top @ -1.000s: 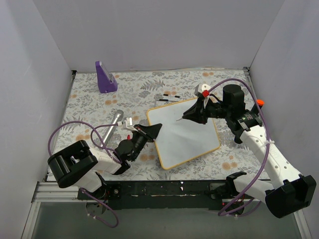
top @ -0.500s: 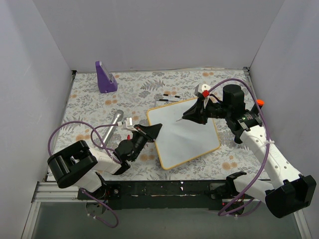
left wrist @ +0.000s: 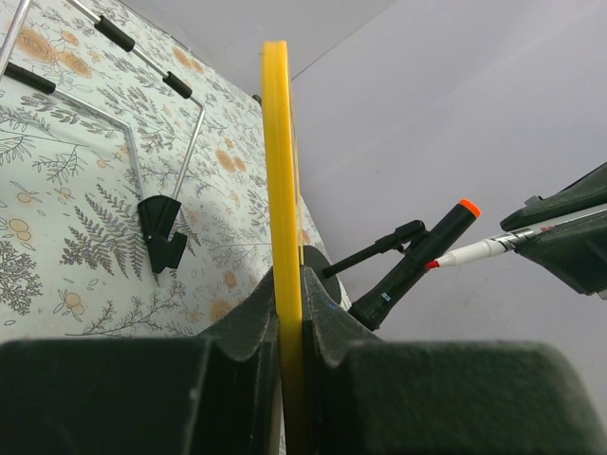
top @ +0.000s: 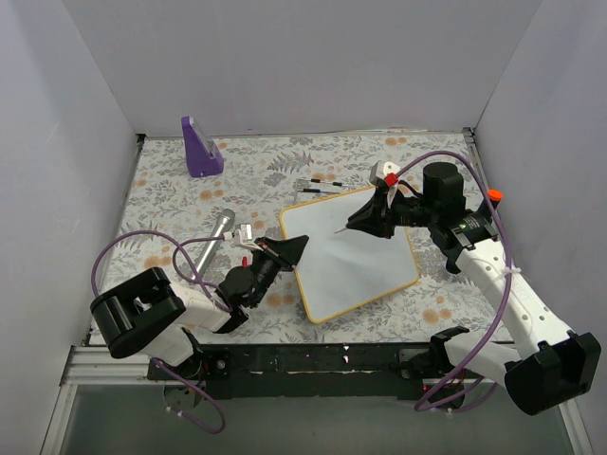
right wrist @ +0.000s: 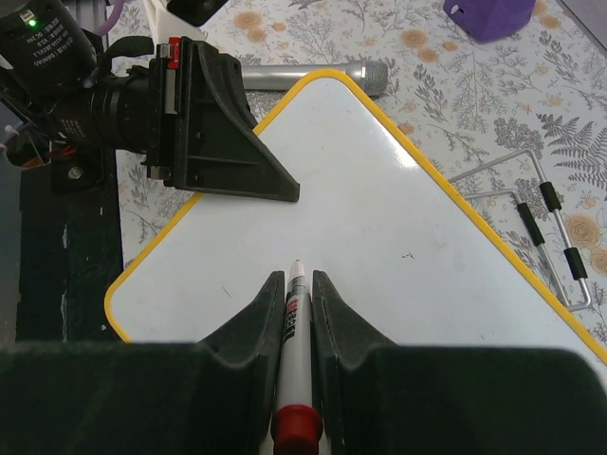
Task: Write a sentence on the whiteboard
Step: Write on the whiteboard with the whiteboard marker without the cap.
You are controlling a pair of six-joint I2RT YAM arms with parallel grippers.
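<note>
Floral table (top: 171, 190), whiteboard (top: 351, 261), red-capped marker (right wrist: 292, 322)

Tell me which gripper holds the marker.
The right gripper, shut on the red-ended marker aimed at the whiteboard; the left gripper clamps the whiteboard's yellow edge instead.

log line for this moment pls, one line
left claw: shut on whiteboard edge | right claw: shut on marker, tip over board | writing: none visible
</note>
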